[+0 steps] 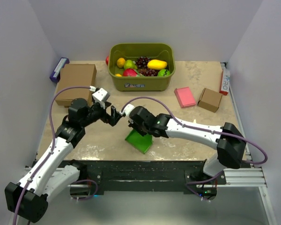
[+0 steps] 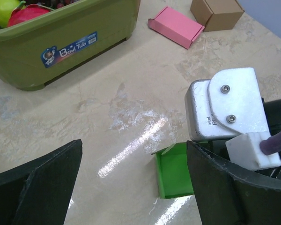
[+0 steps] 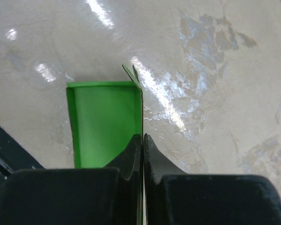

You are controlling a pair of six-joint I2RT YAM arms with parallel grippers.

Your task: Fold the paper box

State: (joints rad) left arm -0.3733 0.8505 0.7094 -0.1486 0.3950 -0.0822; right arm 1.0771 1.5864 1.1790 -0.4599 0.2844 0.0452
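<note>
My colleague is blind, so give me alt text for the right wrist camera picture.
The right gripper is shut on one side wall of the bright green paper box, which lies open on a glossy beige table.

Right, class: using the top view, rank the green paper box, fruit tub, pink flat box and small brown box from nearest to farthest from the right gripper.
1. paper box: directly at the right gripper, one wall pinched in its shut jaws.
2. fruit tub: beyond it, towards the back wall.
3. pink flat box: off to the right.
4. small brown box: farther right again.
</note>
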